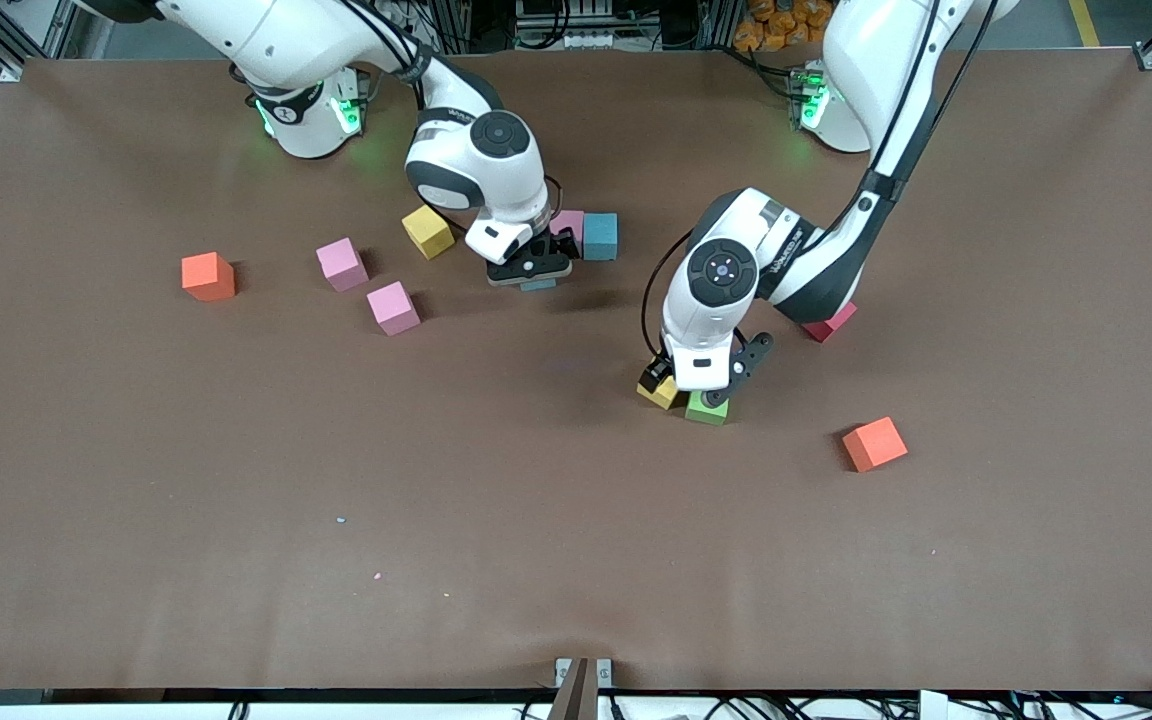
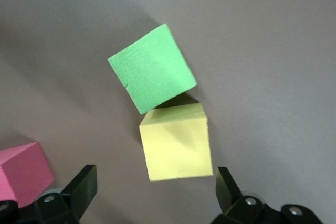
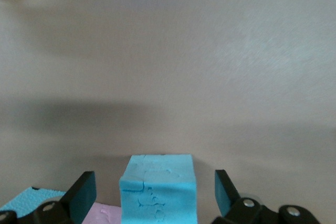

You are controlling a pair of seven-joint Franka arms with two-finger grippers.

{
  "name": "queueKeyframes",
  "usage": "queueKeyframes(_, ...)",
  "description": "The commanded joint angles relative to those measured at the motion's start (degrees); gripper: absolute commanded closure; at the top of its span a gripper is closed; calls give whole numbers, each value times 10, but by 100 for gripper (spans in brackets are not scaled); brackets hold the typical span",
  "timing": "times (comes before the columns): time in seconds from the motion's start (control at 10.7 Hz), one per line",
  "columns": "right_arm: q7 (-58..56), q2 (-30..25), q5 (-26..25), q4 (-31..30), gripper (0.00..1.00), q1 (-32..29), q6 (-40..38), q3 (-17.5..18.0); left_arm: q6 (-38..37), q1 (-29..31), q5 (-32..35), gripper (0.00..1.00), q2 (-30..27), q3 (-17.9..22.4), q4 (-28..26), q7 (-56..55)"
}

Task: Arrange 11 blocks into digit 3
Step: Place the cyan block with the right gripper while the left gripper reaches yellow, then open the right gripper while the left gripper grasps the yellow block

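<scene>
My right gripper [image 1: 533,272] is open, hovering above a blue cube [image 3: 157,190] on the table without touching it. Beside that cube a pink cube [image 1: 568,225] and a second blue cube [image 1: 599,236] touch each other. My left gripper [image 1: 704,385] hangs open just above a yellow cube [image 2: 176,141], whose corner meets a green cube [image 2: 152,68]. A pinkish-red cube [image 2: 21,171] lies close by. A crimson cube [image 1: 829,323] peeks out under the left arm. Another yellow cube [image 1: 427,231] and two pink cubes [image 1: 341,264] [image 1: 393,307] lie toward the right arm's end.
One orange cube [image 1: 208,276] sits near the right arm's end of the brown table [image 1: 576,560]. Another orange cube [image 1: 874,443] lies toward the left arm's end, nearer the front camera than the green cube.
</scene>
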Motion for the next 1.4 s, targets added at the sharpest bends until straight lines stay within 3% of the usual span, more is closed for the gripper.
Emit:
queueKeyframes(0.0, -32, -15, -5, 11, 0, -25, -40, 20, 26, -1, 6, 0, 8, 0, -13, -19)
queueKeyframes(0.28, -149, -43, 13, 12, 0, -58, -74, 20, 62, -1, 10, 0, 31, 0, -12, -34)
queueKeyframes(0.47, -270, -68, 61, 11, 0, -85, -106, 7, 87, -1, 10, 0, 43, 0, -9, -35)
queueKeyframes(0.75, -472, -105, 173, -4, 0, -96, -133, -63, 113, -1, 7, 0, 50, 0, -8, -35)
queueKeyframes(1.31, -572, -147, 243, -77, 0, -99, -120, -148, 136, -1, 12, 0, 75, 1, -8, -35)
